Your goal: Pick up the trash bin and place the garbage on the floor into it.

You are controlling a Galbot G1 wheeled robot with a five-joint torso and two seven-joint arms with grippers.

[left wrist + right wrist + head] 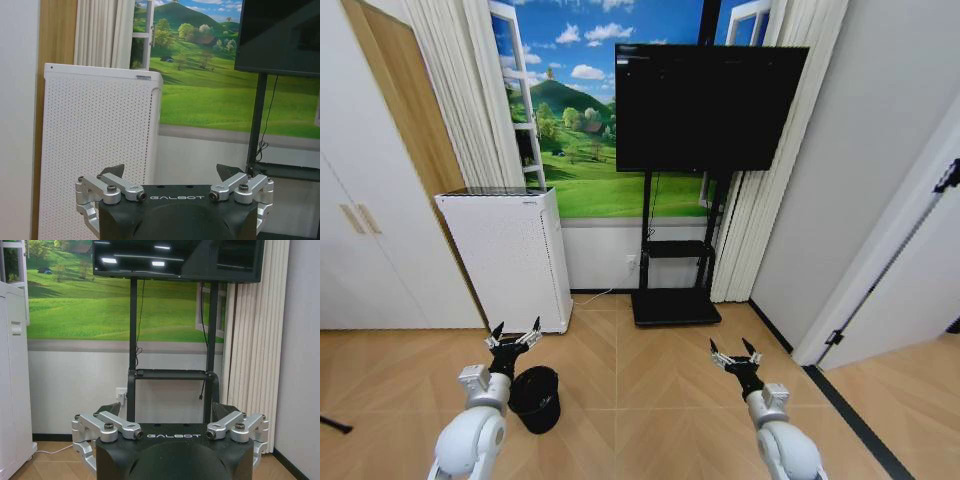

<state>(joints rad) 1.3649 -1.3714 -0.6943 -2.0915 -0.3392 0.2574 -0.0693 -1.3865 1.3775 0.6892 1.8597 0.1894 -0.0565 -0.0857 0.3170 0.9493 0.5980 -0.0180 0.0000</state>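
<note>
In the head view, the trash bin (pixel 536 397), small, round, black and slightly tapered, stands on the wood floor (pixel 640 380) just below the left gripper (pixel 514 336), its left edge right beside the left arm. That gripper hangs with fingers spread, empty; the right gripper (pixel 736 352) hovers well apart, also spread and empty. The left wrist view faces a white perforated appliance (pixel 95 150), its lower part cut off. The right wrist view faces a TV stand (pixel 172 375).
</note>
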